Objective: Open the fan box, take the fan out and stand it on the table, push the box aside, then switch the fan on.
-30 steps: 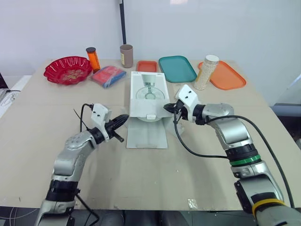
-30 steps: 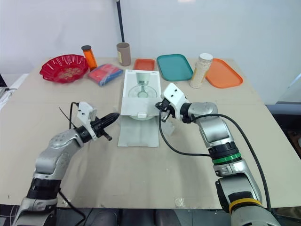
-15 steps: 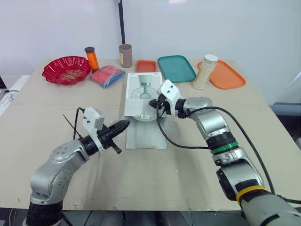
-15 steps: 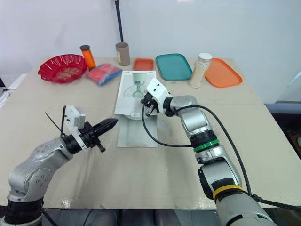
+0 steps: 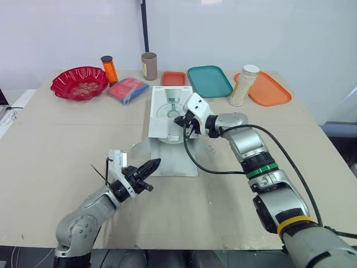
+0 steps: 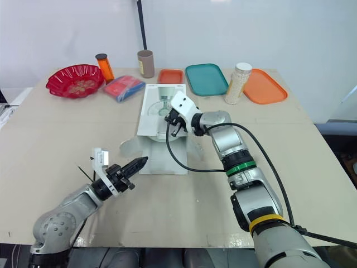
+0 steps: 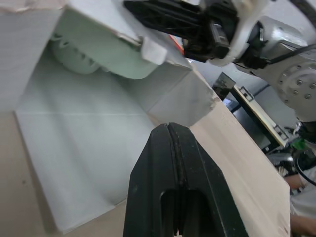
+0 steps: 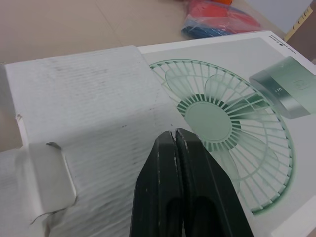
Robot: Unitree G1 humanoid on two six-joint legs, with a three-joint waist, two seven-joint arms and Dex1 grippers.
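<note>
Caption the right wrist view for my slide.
Shut right gripper at the printed top of the fan box.

Red bowl (image 5: 80,82), orange bottle (image 5: 109,68), brown cup (image 5: 149,66), packet (image 5: 129,90), teal tray (image 5: 210,81) and jar (image 5: 245,85) line the table's (image 5: 56,139) far side.

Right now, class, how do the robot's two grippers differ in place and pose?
The left gripper is low at the fan box's near end, by the flap lying open on the table; the right gripper is over the box's printed top. The left gripper points forward at the open end; the right gripper points across the top toward the robot's left. Both are shut and hold nothing.
</note>
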